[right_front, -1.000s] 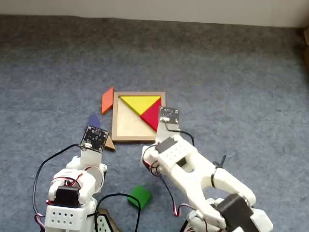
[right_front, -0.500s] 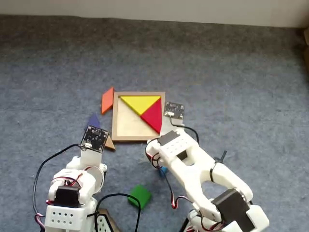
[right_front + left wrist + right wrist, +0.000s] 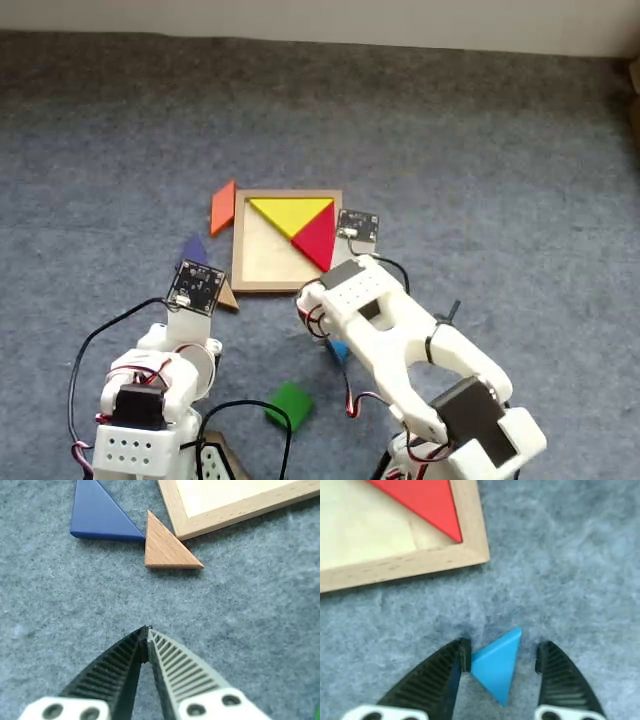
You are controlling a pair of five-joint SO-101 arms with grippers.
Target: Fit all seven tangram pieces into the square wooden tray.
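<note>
R gripper [image 3: 502, 653] pulled back off tray [image 3: 470, 530], straddling blue triangle [image 3: 495, 666]

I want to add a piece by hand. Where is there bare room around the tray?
Bare: the tray floor beside the yellow triangle and red triangle; carpet beyond the tray and to its right. Crowded: its left side (orange piece, navy triangle, wooden triangle) and its near edge (left arm, right arm).

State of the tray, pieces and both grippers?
tray: partly filled
yellow triangle: in tray
red triangle: in tray
orange piece: outside
dark blue triangle: outside
wooden triangle: outside
green square: outside
light blue triangle: outside, ungrasped
left gripper: shut, empty
right gripper: open around light blue triangle
</note>
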